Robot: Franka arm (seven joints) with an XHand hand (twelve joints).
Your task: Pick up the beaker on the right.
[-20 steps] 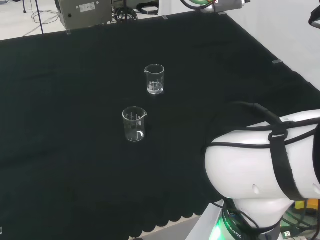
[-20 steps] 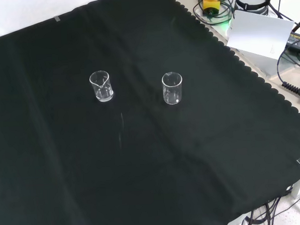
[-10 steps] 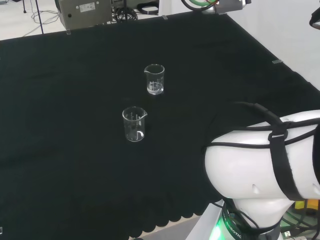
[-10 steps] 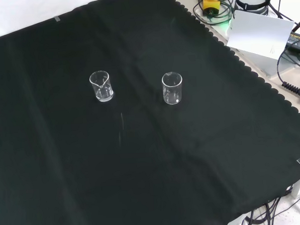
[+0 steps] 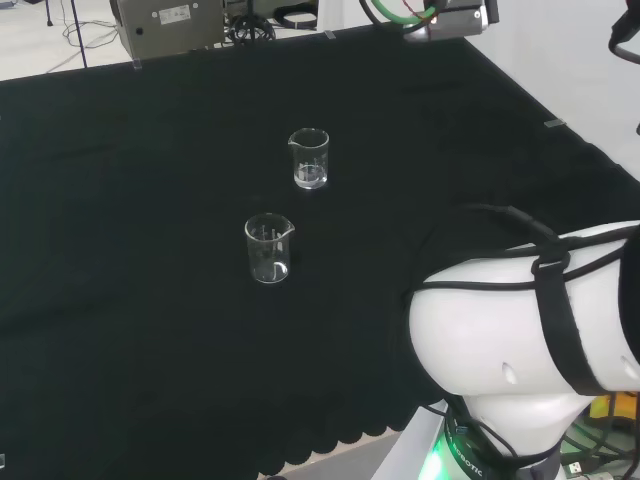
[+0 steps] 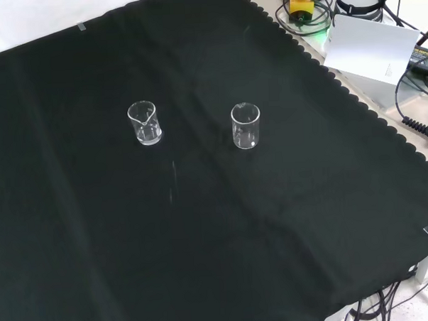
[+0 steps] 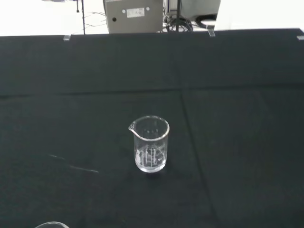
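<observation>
Two small clear glass beakers stand upright on the black cloth, apart from each other. In the head view one beaker (image 5: 309, 158) is farther off and a little to the right, and the other beaker (image 5: 268, 248) is nearer and to the left. The front view has the first beaker (image 6: 145, 122) on the left and the second beaker (image 6: 246, 126) on the right. The wrist view looks at the spouted beaker (image 7: 150, 144) from a distance, with the rim of the other beaker (image 7: 50, 224) at the picture's edge. The first beaker holds a little clear liquid; the second looks empty.
The arm's big white link (image 5: 520, 320) with black straps stands at the head view's lower right. A grey box (image 5: 165, 25) sits beyond the cloth's far edge. A white card (image 6: 369, 47) and cables lie past the cloth's scalloped edge (image 6: 353, 97).
The arm's part at the head view's top right edge has shifted slightly. Both beakers stand where they were.
</observation>
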